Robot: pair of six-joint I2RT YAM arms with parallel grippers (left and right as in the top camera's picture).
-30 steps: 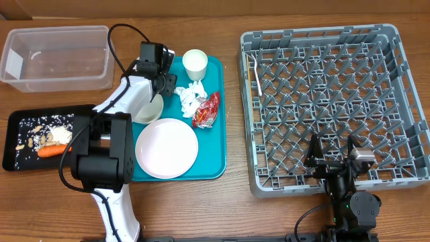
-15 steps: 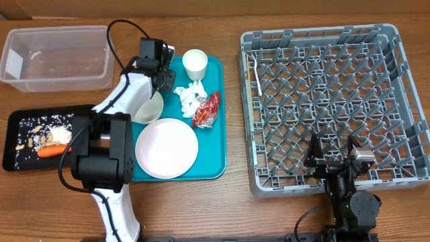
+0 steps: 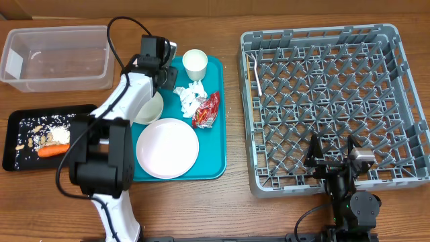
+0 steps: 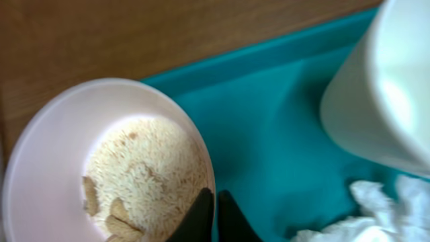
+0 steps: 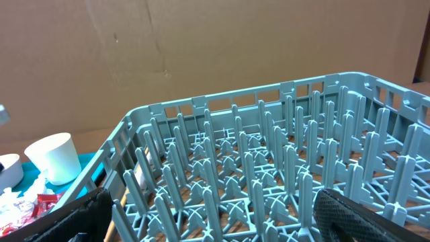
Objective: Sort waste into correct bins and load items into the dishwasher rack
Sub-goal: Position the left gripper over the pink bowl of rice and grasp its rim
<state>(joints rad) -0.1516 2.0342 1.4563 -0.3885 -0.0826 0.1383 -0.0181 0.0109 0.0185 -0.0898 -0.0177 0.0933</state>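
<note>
My left gripper [image 4: 215, 218] is shut on the right rim of a small white bowl [image 4: 60, 154], one finger inside and one outside. The bowl holds white rice [image 4: 148, 168] and beige nuts [image 4: 121, 212]. From overhead, the left gripper [image 3: 161, 82] reaches over the bowl [image 3: 152, 109] on the teal tray [image 3: 216, 161]. The cup [image 3: 195, 62], crumpled tissue [image 3: 191, 98], red wrapper [image 3: 207, 109] and plate [image 3: 166, 148] share that tray. My right gripper [image 3: 332, 163] stands open over the near edge of the grey dishwasher rack [image 3: 329, 101].
A black tray [image 3: 12, 134] at the left holds a carrot stick [image 3: 50, 152], nuts and rice. A clear tub [image 3: 57, 57] stands at the back left. A thin utensil [image 3: 255, 74] lies in the rack's left side. Cardboard walls the far side.
My left gripper has closed from open onto the bowl's rim and shifted slightly toward the far side. The right arm has not moved.
</note>
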